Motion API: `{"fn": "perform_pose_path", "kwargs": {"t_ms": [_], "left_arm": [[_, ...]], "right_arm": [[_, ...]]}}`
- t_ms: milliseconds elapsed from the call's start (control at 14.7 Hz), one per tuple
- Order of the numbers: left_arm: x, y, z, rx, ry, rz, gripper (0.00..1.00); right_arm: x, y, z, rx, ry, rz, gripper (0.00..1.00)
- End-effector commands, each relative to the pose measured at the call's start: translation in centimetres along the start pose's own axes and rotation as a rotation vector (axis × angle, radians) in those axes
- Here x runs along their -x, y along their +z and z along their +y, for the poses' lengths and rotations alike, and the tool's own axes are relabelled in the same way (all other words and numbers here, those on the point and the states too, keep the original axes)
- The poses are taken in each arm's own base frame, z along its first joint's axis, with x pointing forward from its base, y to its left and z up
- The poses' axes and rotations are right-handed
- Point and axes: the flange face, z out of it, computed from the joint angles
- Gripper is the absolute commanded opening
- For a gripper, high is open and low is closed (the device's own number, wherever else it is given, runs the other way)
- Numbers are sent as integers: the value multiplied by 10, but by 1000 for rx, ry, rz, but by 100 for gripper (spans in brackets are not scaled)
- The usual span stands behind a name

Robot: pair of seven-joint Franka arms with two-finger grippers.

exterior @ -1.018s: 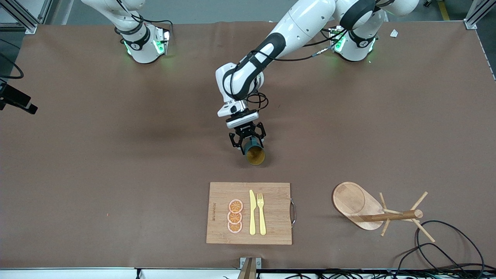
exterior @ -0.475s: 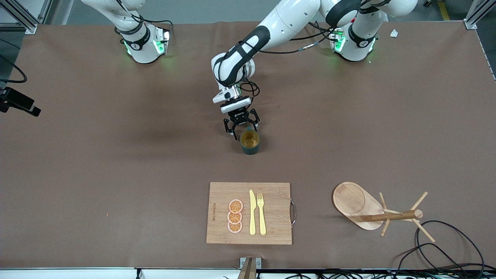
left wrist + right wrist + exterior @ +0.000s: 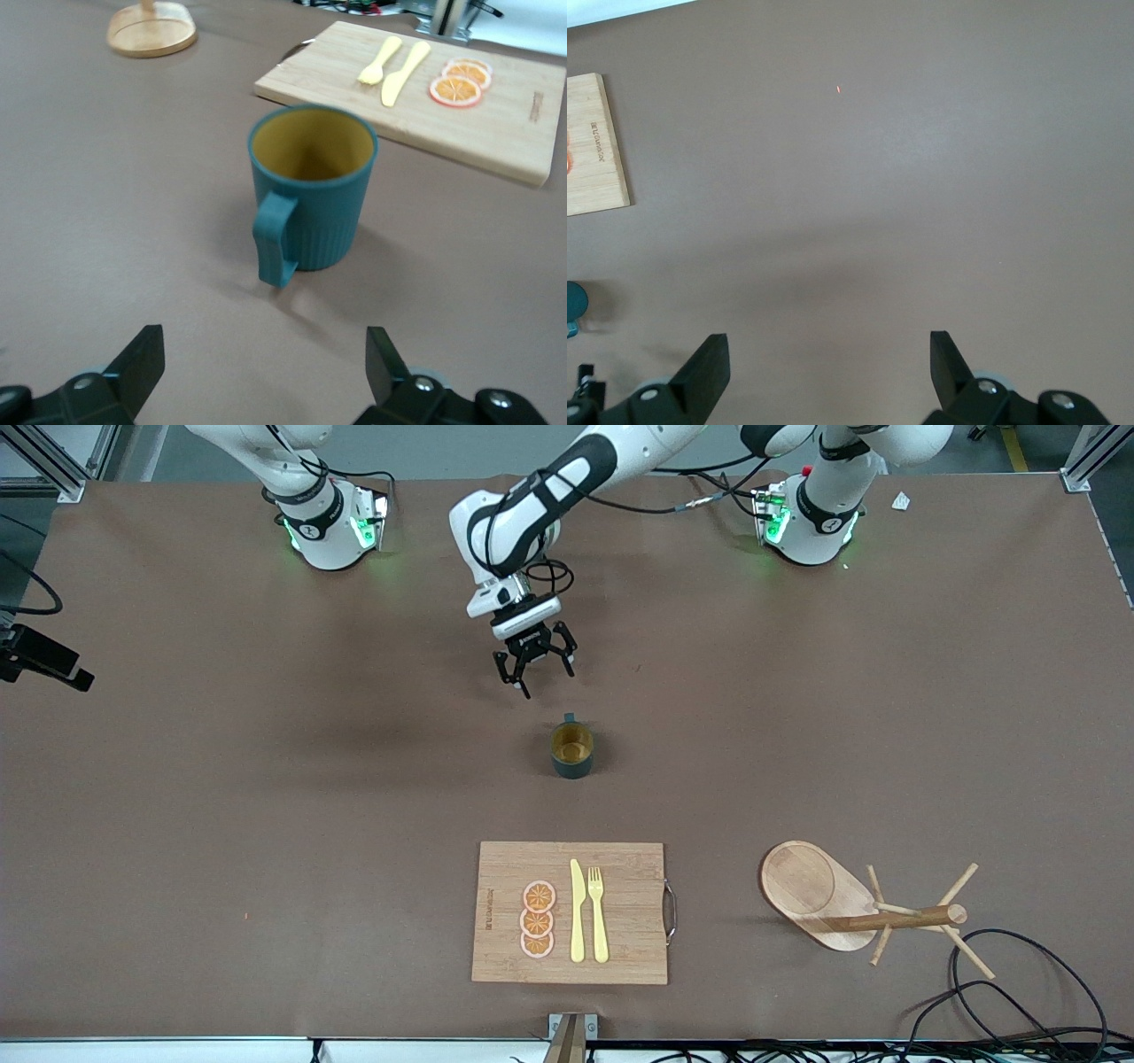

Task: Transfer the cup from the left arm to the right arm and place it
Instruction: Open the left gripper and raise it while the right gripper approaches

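Observation:
The dark teal cup (image 3: 572,749) with an ochre inside stands upright on the brown table, its handle turned toward the robots' bases. My left gripper (image 3: 537,669) is open and empty, over bare table a short way from the cup on the bases' side. In the left wrist view the cup (image 3: 312,190) stands apart ahead of the open left gripper (image 3: 266,363), handle facing it. My right gripper (image 3: 828,363) is open and empty over bare table. It shows at the left edge of the front view. A sliver of the cup (image 3: 574,301) shows at the edge of the right wrist view.
A wooden cutting board (image 3: 620,957) with a yellow knife, a fork and orange slices lies nearer the front camera than the cup. A wooden peg rack (image 3: 850,908) lies toward the left arm's end. Black cables (image 3: 1019,992) lie by it.
The left gripper set the tilted cup upright on the table, opened and let go, then drew back toward the bases. The cup stays where it was set.

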Motion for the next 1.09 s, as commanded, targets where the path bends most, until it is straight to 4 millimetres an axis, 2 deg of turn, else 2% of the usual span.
{"fn": "perform_pose_path", "kwargs": {"t_ms": [0, 136, 204, 407, 475, 543, 611, 679, 814, 1018], "left_arm": [[-64, -39, 6, -34, -22, -102, 100], [-119, -63, 10, -42, -10, -189, 100], [-150, -65, 10, -44, -22, -212, 100], [-251, -54, 8, -54, -33, -299, 100], [-292, -45, 4, -50, 0, -346, 100], [-321, -35, -1, -46, 30, -381, 100], [-351, -20, -7, -49, 37, -411, 100], [-387, -2, -14, -49, 24, -425, 100], [-444, 25, -25, -38, 3, -451, 100], [-501, 70, -60, -30, 80, -516, 100]], "right_arm": [[4, 1, -2, -2, -12, -7, 100], [4, 1, 0, -1, -9, -12, 100], [5, 1, 1, -1, -8, -13, 100], [5, 16, -1, 0, -11, -76, 100], [4, 24, -5, 1, -21, -104, 100], [5, 32, -15, 1, -37, -119, 100], [5, 40, -28, -7, -54, -127, 100], [3, 50, -51, -7, -85, -130, 100], [-3, 77, -102, -4, -120, -134, 100], [-1, 128, -177, -60, -39, -163, 100]]}}
